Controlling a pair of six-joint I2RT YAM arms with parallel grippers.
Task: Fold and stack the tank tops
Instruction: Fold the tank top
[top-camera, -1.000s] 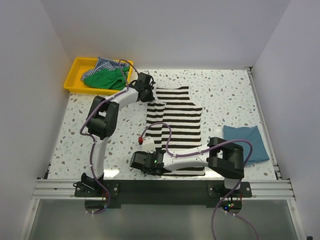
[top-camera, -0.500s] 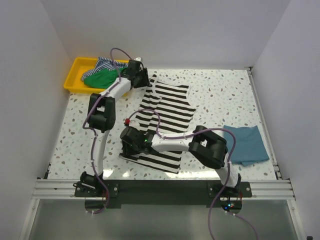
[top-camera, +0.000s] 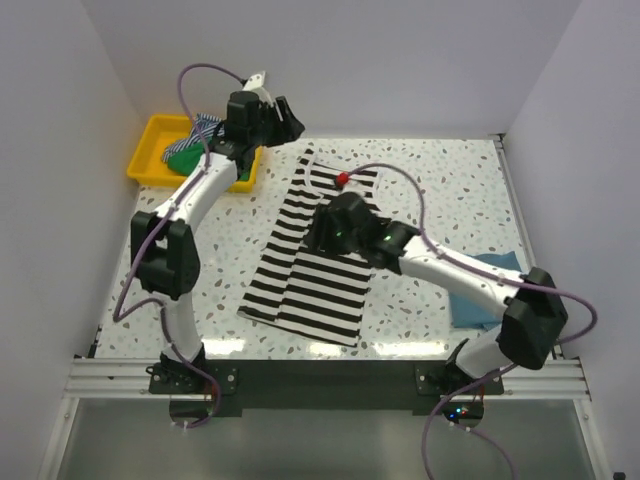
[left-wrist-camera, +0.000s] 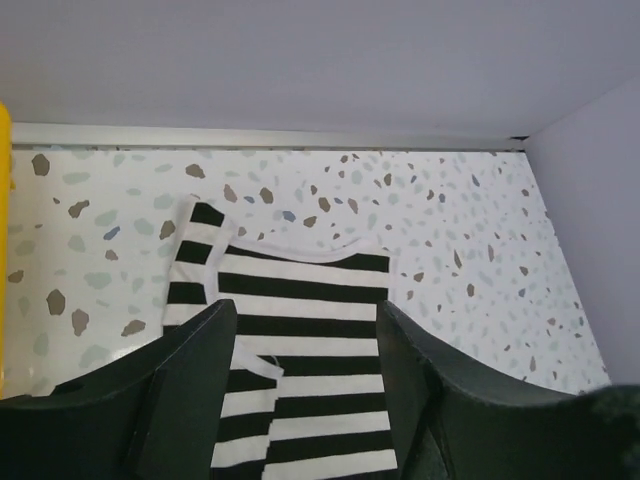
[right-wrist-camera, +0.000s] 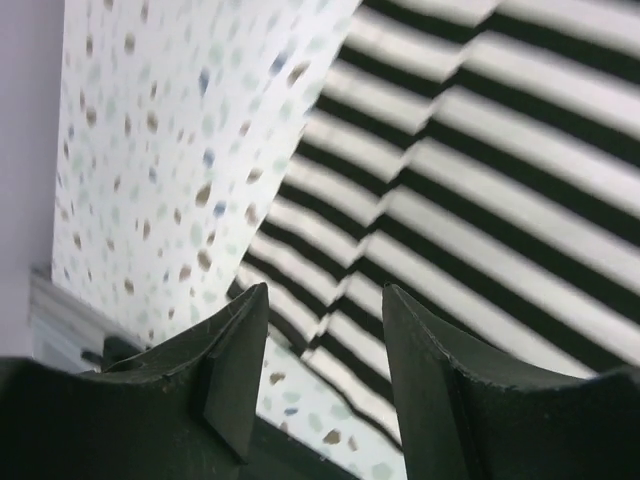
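Note:
The black-and-white striped tank top (top-camera: 305, 275) lies folded lengthwise on the table, slanting from the back middle to the near left. My left gripper (top-camera: 284, 120) hangs open above its neck end, holding nothing. In the left wrist view the striped tank top (left-wrist-camera: 300, 300) shows below the open left gripper (left-wrist-camera: 305, 320). My right gripper (top-camera: 322, 232) hovers open over the cloth's middle. The right wrist view has the striped tank top (right-wrist-camera: 480, 150) under the empty right gripper (right-wrist-camera: 325, 300). A teal-blue tank top (top-camera: 500, 268) lies folded at the right, partly behind my right arm.
A yellow tray (top-camera: 145, 165) stands at the back left corner. It holds a green tank top (top-camera: 190, 158) and a finely blue-striped tank top (top-camera: 207, 125). White walls close in the table at the back and both sides.
Both grippers have opened and let go of the striped top. The left one rose toward the back wall. The right one swung from the near edge up over the cloth's middle. The top now lies slanted.

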